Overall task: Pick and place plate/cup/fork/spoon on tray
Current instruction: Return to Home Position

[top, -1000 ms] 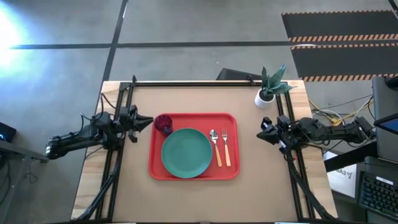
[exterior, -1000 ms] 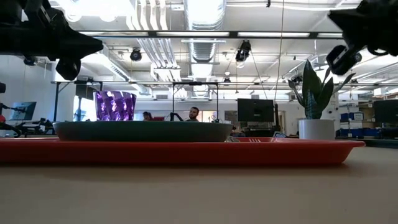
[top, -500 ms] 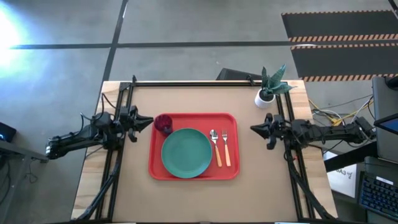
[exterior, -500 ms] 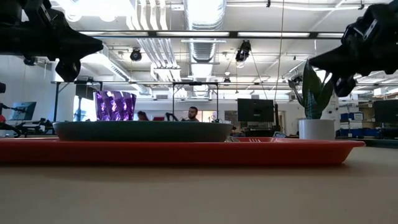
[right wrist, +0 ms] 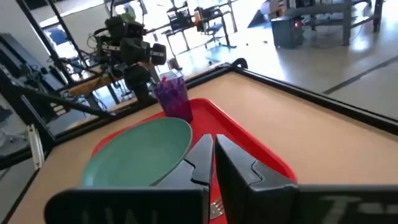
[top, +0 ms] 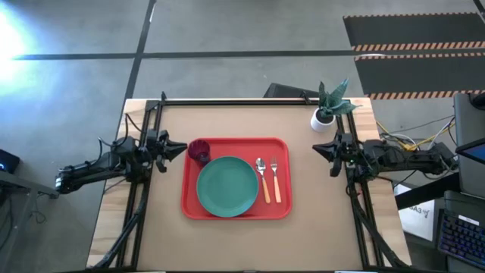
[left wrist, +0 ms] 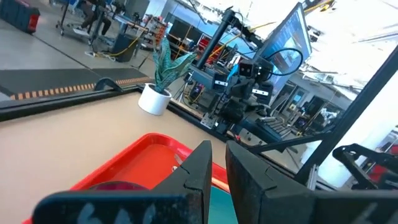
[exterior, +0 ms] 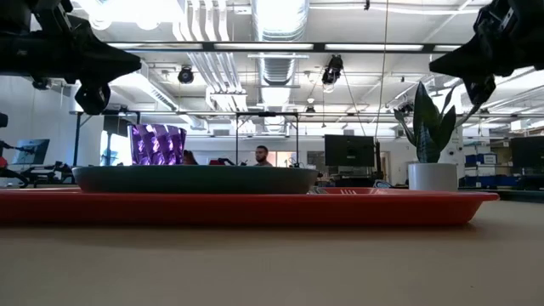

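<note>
Four task items sit on the tray (top: pixel 284 208): plate (top: pixel 227 186), cup (top: pixel 199 151), spoon (top: pixel 262 180), fork (top: pixel 275 180).

Left gripper (top: pixel 180 149): hangs above the table (top: pixel 227 243), just outside one short edge of the tray, tip aimed at the cup. Fingers drawn to a thin slit, nothing between them. Cup is the closest item to it, upright in the tray corner right ahead of the tip. Plate lies flat just past the cup; can't tell if the two touch.

Right gripper (top: pixel 317 148): off the opposite short edge, clear gap to the tray, tip facing it. Fingers also narrowed to a slit, empty. Fork is the nearest item, spoon just beyond it, lying side by side and parallel; plate is next past the spoon.

White pot with a green plant (top: pixel 322 119) stands off the tray, near the right gripper's side, at the table corner.

Low view: both grippers are well above tray level.
</note>
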Controlling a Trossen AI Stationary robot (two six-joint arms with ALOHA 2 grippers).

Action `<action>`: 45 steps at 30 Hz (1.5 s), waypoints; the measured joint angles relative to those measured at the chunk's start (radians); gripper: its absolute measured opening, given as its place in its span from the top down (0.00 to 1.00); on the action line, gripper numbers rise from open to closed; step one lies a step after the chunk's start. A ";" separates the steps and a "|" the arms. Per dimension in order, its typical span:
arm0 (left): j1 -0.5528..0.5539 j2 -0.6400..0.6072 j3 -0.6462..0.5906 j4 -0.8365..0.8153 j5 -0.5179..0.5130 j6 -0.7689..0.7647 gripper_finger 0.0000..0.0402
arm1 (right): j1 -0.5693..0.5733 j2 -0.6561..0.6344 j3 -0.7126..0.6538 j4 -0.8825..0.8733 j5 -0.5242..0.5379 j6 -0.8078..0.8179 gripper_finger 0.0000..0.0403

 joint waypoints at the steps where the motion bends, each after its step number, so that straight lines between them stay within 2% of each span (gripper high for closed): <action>1: 0.000 0.002 0.000 0.001 0.000 -0.004 0.93 | 0.000 0.000 0.012 -0.014 -0.002 -0.006 0.98; 3: 0.000 0.002 0.000 0.001 0.000 0.006 0.93 | 0.000 0.000 0.038 -0.057 -0.027 -0.041 0.98; 7: 0.000 0.002 0.000 0.001 0.034 0.134 0.93 | 0.000 0.008 0.087 -0.191 -0.101 -0.167 0.98; 10: 0.000 0.001 0.000 0.001 0.123 0.239 0.93 | 0.000 0.011 0.076 -0.171 -0.142 -0.316 0.98; 12: 0.000 0.001 0.000 0.003 0.178 0.270 0.93 | 0.000 0.014 0.058 -0.145 -0.180 -0.350 0.98; 17: 0.000 -0.003 -0.006 0.002 0.205 0.294 0.93 | 0.001 0.014 -0.021 -0.039 -0.257 -0.437 0.98; 22: 0.000 -0.003 -0.017 0.020 0.205 0.317 0.93 | 0.000 0.013 -0.112 0.058 -0.275 -0.456 0.98; 29: 0.000 -0.004 -0.017 0.031 0.205 0.318 0.93 | 0.000 -0.036 -0.229 0.306 -0.327 -0.513 0.98; 37: 0.000 -0.006 -0.017 0.030 0.205 0.322 0.93 | 0.000 -0.104 -0.229 0.274 -0.326 -0.512 0.98; 45: 0.000 -0.007 -0.017 0.027 0.206 0.352 0.93 | 0.000 -0.090 -0.229 0.271 -0.325 -0.482 0.98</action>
